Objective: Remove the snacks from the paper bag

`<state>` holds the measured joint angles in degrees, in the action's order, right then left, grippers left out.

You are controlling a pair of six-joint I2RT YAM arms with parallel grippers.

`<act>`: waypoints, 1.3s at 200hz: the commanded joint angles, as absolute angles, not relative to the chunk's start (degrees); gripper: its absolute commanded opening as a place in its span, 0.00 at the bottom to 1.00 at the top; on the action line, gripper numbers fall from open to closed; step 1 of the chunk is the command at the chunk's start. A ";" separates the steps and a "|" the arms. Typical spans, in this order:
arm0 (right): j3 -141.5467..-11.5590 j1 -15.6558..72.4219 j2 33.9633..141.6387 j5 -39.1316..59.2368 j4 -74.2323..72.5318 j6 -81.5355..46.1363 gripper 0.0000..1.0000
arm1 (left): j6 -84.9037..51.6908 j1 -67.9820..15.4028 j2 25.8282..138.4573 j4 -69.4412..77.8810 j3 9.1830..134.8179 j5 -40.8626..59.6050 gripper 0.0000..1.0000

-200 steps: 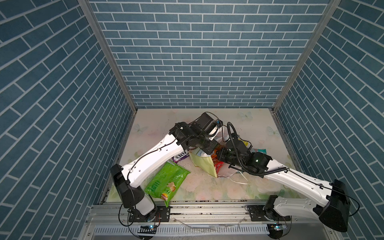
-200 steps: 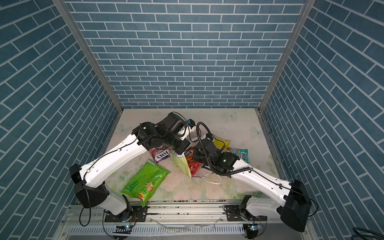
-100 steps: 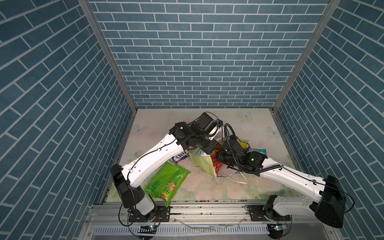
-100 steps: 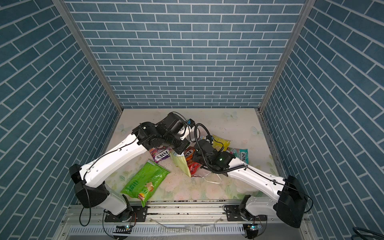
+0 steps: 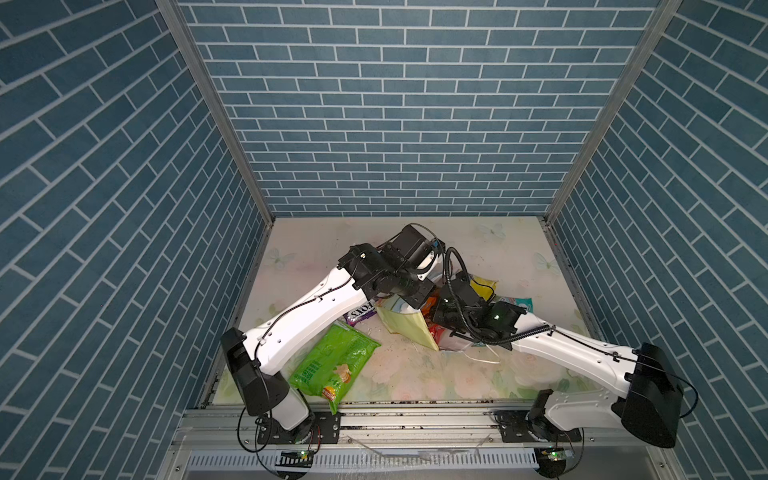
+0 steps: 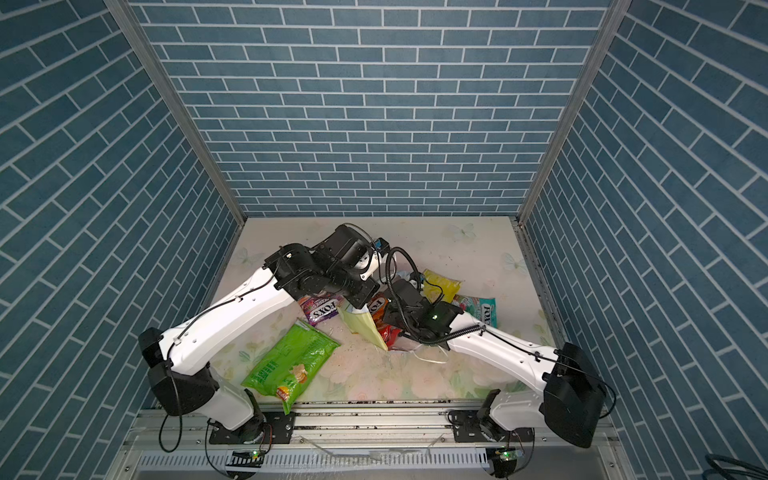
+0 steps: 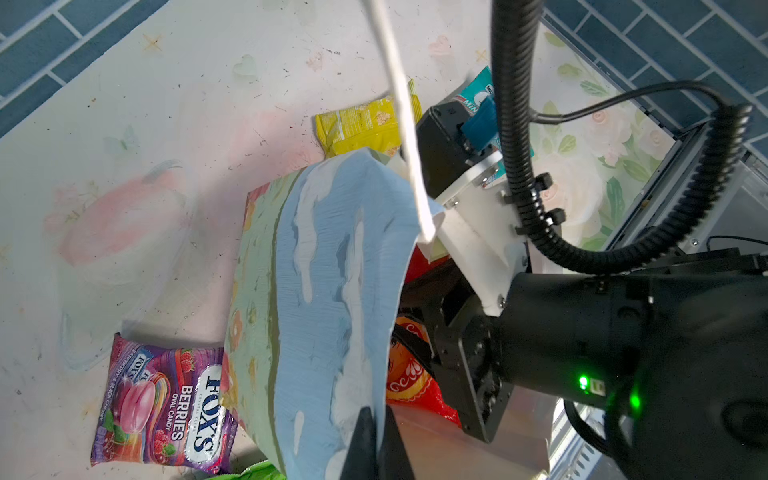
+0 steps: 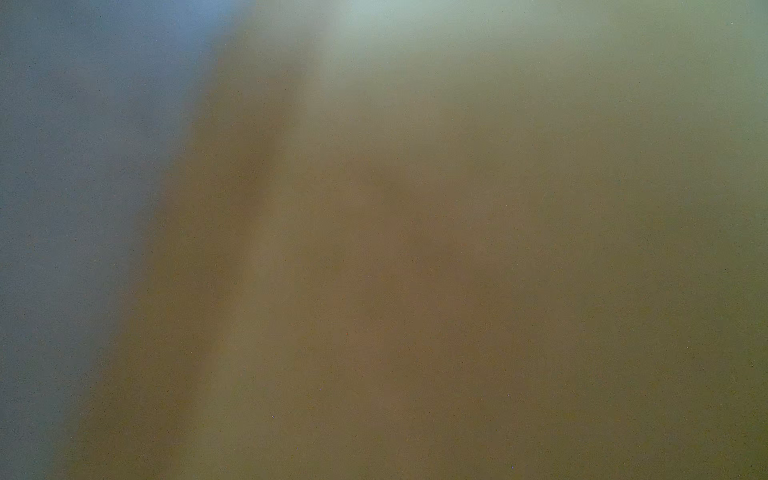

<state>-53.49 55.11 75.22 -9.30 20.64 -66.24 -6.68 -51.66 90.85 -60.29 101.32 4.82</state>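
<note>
Two arms, one paper bag (image 5: pixel 405 326), tilted at mid worktop (image 5: pixel 478 245) between them. Grip: left end effector (image 7: pixel 374 422) is pressed together on the edge of the bag's blue-white panel, pinching it. The right end effector (image 7: pixel 419 307) sits at the bag's open side with its fingers hidden behind the paper, so spread or closed, cannot tell. Right wrist view is all olive-blue blur, nothing readable.

Four snacks lie clear of the bag:
- one green chip bag (image 5: pixel 332 365), front left
- one purple FOX'S pack (image 7: pixel 166 399), just beside the bag, one corner covered by it
- one yellow pack (image 5: pixel 484 286)
- one teal pack (image 6: pixel 482 307), partly covered by the right arm

The orange-red packs (image 7: pixel 409 382) sit at the bag's mouth. One or two, can't separate, and in or out of the bag is unclear.

Two white cord handles: one (image 7: pixel 399 104) crosses the left wrist view, one (image 5: pixel 482 357) lies loose on the worktop.
</note>
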 commanded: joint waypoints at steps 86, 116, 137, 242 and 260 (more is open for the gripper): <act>-51.16 58.85 66.64 -10.83 18.96 -65.13 0.21 | -5.93 -51.42 90.00 -61.96 102.87 5.08 0.03; -52.35 61.97 66.01 -13.38 20.79 -64.20 0.21 | -5.63 -51.42 89.92 -62.36 102.79 4.78 0.03; -53.09 63.31 66.91 -14.41 21.40 -64.31 0.21 | -5.45 -51.41 89.61 -62.32 102.51 4.75 0.04; -50.97 62.97 71.82 -20.98 16.77 -67.67 0.20 | -4.66 -51.42 90.35 -63.55 103.66 5.10 0.04; -51.45 62.96 73.33 -19.23 16.60 -67.68 0.20 | -4.27 -51.41 90.66 -64.07 104.24 5.10 0.04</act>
<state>-51.72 62.98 71.11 -19.40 17.52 -66.24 -5.50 -51.57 90.65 -62.26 102.00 4.78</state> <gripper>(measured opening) 0.203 0.048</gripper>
